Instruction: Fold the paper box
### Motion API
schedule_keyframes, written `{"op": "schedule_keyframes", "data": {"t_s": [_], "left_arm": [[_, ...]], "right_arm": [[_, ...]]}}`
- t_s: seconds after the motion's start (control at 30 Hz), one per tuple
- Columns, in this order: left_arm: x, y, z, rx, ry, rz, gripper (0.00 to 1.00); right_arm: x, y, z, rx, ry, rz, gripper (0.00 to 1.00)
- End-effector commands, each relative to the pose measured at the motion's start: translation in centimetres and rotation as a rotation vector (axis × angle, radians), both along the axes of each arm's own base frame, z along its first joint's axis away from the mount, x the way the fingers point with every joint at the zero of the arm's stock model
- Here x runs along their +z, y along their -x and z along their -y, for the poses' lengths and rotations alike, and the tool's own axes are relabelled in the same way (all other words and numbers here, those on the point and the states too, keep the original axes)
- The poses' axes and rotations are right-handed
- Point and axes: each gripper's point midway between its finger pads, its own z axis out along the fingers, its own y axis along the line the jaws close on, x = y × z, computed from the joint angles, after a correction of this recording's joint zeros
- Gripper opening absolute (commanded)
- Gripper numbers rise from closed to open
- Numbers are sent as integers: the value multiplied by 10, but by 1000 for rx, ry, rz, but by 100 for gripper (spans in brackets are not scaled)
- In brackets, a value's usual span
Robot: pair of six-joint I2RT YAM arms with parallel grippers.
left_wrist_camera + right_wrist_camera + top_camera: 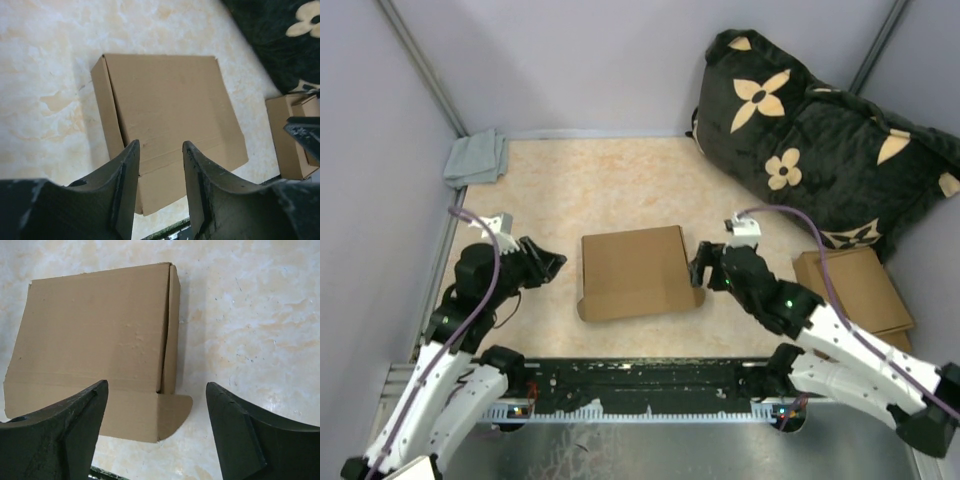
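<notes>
- Plainly, the paper box [638, 272] lay flat mid-frame on the surface [620, 180], between your two arms.
- Your left arm [485, 275] stood off its left edge, jaws parted and holding nothing; your right arm [770, 295] sat just beside the right edge, jaws spread wide, also empty.
- One flap [132, 415] stuck out along the box's lower edge in the frame, running left to right, its rounded tab [175, 412] nearest your right jaws; likely the end for you to take first.
</notes>
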Motion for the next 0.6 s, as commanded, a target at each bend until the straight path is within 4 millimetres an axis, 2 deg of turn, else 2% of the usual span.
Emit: {"op": "schedule_keyframes", "data": {"t_s": [0.0,0.1,0.17,0.33,0.57], "left_arm": [[-29,-15,21,-73,4,-95,46],[-59,-21,27,-90,-29,-199,46],[-75,-23,27,-86,-46,-264,46],[-108,-28,30,-89,-67,-334,47],[-131,-39,33,-84,-83,-362,47]], "right_arm": [[24,-25,-21,21,7,-12,81],[5,-42,-33,74,-42,-108,81],[-7,-51,-31,66,-54,-140,81],[-29,-57,-45,129,-59,-186,81],[-63,-70,-59,165,-17,-272,82]]}}
